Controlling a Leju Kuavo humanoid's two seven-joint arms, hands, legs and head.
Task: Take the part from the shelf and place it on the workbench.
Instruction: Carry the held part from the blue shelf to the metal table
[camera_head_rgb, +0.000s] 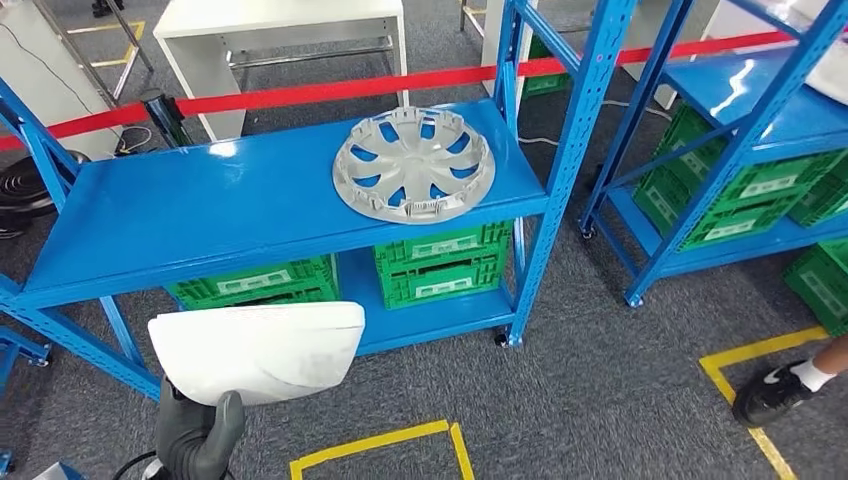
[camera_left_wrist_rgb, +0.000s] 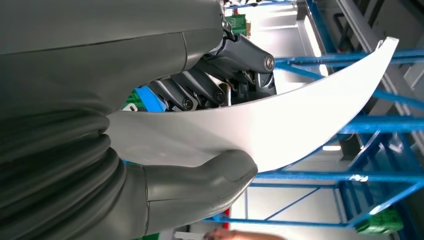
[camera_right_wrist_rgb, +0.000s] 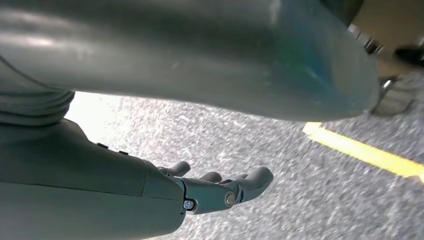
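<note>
**White panel held in front of the blue shelf**

The left hand (camera_left_wrist_rgb: 200, 145) grips the white curved part (camera_head_rgb: 262, 347), thumb on one face and dark fingers (camera_left_wrist_rgb: 200, 92) on the other, holding it low before the blue shelf (camera_head_rgb: 180, 215). The right hand (camera_right_wrist_rgb: 210, 192) hangs over grey carpet, fingers loosely apart, holding nothing. A silver wheel cover (camera_head_rgb: 414, 165) lies on the shelf top, above green crates (camera_head_rgb: 440, 265).

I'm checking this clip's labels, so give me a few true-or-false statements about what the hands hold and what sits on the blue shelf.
1. The left hand holds a curved white plastic panel. True.
2. The silver hubcap lies on the floor. False: it lies on the blue metal shelf.
3. The right hand holds a crate. False: it holds nothing, fingers apart, above grey carpet.
4. Green plastic crates sit below the top shelf. True.
</note>
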